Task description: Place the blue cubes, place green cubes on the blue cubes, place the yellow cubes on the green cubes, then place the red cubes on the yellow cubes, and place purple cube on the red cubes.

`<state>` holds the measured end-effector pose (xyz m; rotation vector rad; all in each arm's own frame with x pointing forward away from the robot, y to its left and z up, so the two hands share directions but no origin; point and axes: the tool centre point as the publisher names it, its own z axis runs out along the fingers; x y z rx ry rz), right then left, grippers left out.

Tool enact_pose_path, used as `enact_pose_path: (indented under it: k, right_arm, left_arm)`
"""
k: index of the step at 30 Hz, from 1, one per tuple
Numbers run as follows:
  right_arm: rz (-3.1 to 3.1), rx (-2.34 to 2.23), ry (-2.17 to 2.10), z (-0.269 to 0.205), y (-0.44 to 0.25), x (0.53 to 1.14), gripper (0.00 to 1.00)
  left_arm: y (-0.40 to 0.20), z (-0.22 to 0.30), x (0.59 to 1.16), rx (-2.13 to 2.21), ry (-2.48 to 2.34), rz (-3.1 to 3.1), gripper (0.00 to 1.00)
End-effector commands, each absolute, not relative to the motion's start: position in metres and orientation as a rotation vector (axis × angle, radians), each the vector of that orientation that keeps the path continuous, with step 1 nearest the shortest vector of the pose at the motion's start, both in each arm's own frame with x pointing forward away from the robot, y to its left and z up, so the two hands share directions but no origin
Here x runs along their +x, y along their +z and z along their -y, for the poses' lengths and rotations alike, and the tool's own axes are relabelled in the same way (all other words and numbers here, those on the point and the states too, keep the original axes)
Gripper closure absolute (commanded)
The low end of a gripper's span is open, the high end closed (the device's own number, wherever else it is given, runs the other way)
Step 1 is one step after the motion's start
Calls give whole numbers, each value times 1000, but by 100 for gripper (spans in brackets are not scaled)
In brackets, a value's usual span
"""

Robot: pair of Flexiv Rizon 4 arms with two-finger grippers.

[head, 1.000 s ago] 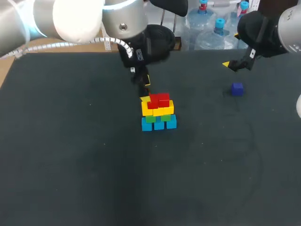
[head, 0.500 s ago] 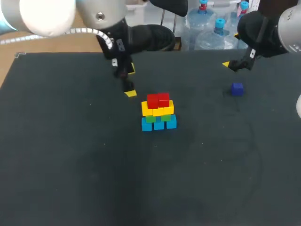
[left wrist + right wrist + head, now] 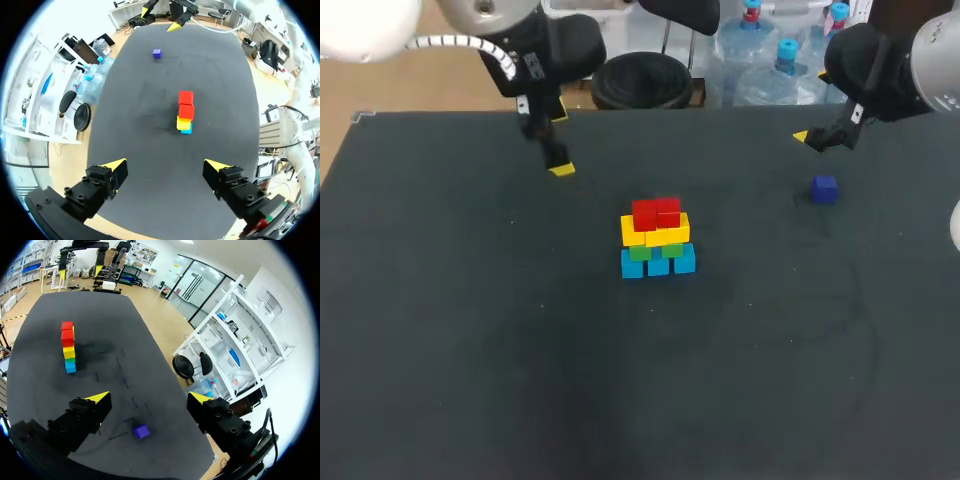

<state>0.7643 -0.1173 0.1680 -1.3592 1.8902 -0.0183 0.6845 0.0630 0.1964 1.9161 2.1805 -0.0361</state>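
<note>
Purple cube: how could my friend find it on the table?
Look at the dark table and find the colourful stack in its middle. Off toward the right arm's side, near the right gripper, sits the purple cube, the only cube standing alone.

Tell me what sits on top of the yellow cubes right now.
Two red cubes sit side by side on the yellow cubes, with nothing on those. They cover the yellow layer's middle, so any gap beneath cannot be seen.
</note>
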Motion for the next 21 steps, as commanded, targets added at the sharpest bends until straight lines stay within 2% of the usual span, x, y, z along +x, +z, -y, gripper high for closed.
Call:
enact_pose_path:
  k: [1,18,21]
  right_arm:
    - [-1873,-1304,-97,115,167,761,0]
    - [-1873,-1304,-97,115,167,761,0]
    - [-1873,-1304,-97,115,167,761,0]
  left_arm:
    - [197,-60,698,1945,-33,-2187,0]
    - [194,-59,708,2022,-100,-2181,0]
    - [198,-56,719,1717,-190,-2104,0]
